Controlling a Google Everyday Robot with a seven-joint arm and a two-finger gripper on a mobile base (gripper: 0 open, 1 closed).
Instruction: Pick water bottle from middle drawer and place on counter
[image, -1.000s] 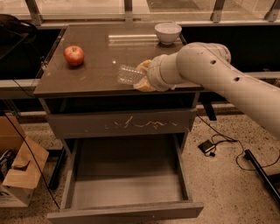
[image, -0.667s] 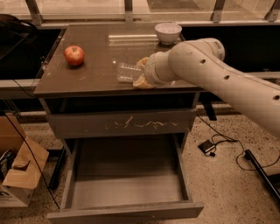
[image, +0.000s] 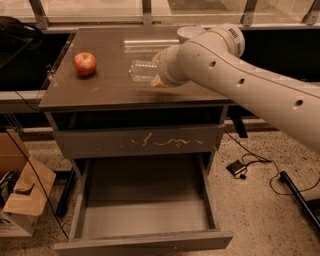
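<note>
Hand (image: 158, 69), opening around one end of the water bottle (image: 141, 70), releases it sideways just over the counter (image: 100, 92) near the apple (image: 85, 63), presumably for set-down; middle drawer (image: 145, 205) stands open.

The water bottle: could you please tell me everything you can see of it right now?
The water bottle is small and made of clear ribbed plastic. It lies on its side over the counter. The end toward the arm is hidden in the claw, whose tan fingers are opening above and below it. No cap or label shows. Whether it touches the counter, I cannot tell.
</note>
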